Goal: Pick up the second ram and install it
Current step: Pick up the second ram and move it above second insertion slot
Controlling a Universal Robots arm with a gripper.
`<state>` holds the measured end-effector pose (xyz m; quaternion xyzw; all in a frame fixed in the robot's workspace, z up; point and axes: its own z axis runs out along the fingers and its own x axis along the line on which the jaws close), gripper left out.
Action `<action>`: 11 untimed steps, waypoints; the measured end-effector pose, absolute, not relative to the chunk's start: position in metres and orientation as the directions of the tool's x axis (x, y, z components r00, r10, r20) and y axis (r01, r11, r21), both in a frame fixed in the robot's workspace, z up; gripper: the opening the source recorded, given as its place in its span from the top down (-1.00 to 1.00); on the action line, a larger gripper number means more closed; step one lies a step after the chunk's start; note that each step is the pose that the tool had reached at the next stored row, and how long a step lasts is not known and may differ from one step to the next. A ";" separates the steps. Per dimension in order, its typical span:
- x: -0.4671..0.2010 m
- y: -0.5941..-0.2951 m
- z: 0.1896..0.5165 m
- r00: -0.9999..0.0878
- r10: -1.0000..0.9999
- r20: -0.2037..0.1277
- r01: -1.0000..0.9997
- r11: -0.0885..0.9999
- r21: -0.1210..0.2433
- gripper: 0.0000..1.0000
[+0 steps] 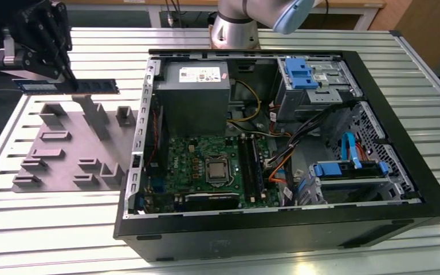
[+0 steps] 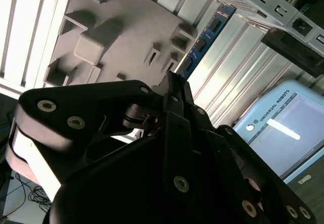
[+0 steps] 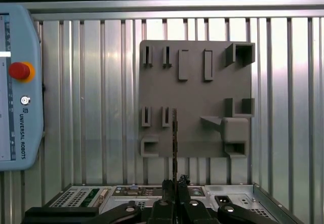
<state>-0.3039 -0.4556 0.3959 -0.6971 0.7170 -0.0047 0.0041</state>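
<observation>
Exterior view: the gripper (image 1: 71, 85) is clenched on the second ram (image 1: 94, 86), which it holds level in the air above the grey fixture plate (image 1: 75, 154), at that view's upper left and well apart from the open computer case (image 1: 426, 189). In the first wrist view the board (image 3: 174, 143) shows edge-on, running out from between the gripper's (image 3: 175, 182) closed fingertips. In the second wrist view its blue face with dark chips (image 2: 205, 39) extends past the gripper (image 2: 174, 79). Judgement: the pick-up is done and the installation is not, since the board is not over the motherboard (image 1: 197, 152). Seating would call for the board's long edge to be lined up with the long black slots (image 1: 252, 166) beside the processor socket, and for a straight, even press. Which slot is free cannot be told. Labelling: a pale label sits on the power-supply box (image 1: 193, 97) and on the board. Maker's print appears on the pale blue control pendant (image 3: 17, 92), which carries a red stop button (image 3: 19, 70). None of this print is transcribed.
</observation>
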 end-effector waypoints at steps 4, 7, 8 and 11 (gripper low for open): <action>-0.303 -0.456 0.396 -0.028 -1.000 0.001 -1.000 0.028 -0.012 0.73; -0.302 -0.456 0.396 -0.028 -1.000 0.001 -1.000 0.028 -0.012 0.73; -0.302 -0.456 0.396 -0.028 -1.000 0.001 -1.000 0.028 -0.012 0.73; -0.301 -0.456 0.396 -0.028 -1.000 0.001 -1.000 0.028 -0.012 0.73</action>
